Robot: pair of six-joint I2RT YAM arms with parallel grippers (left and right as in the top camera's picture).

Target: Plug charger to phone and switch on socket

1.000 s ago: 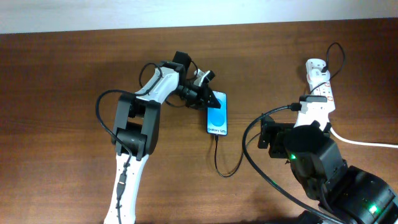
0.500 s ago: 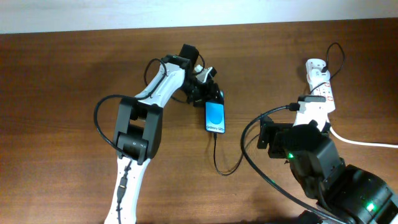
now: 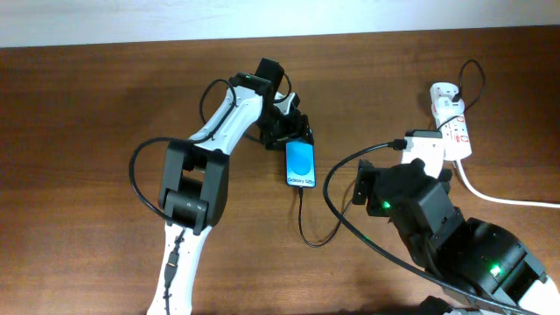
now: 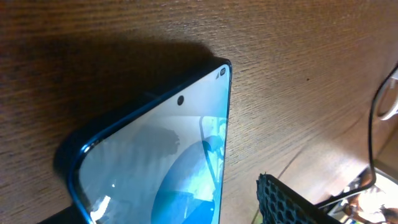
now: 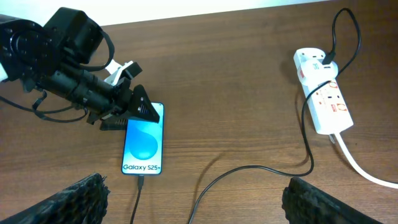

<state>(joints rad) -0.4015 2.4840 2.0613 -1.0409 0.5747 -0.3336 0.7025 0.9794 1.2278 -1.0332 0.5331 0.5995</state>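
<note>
The phone (image 3: pixel 300 164) lies screen up on the table, also in the right wrist view (image 5: pixel 143 146) and close up in the left wrist view (image 4: pixel 155 168). The charger's thin black cable (image 5: pixel 261 168) has its connector tip (image 5: pixel 140 182) at the phone's near end; its white plug adapter (image 5: pixel 316 60) sits in the socket (image 5: pixel 328 98). The socket also shows in the overhead view (image 3: pixel 453 127). My left gripper (image 3: pixel 291 136) is open, its fingers around the phone's far end. My right gripper (image 5: pixel 202 208) is open and empty, above the cable loop.
The socket's thick white cord (image 3: pixel 503 198) runs off the right edge. My right arm's bulk (image 3: pixel 437 232) covers the table's near right. The robot's black cables (image 3: pixel 144 166) loop beside the left arm.
My left gripper has moved a little to the far side with the phone's far end, and the phone has turned straighter. My right arm has moved slightly left.
</note>
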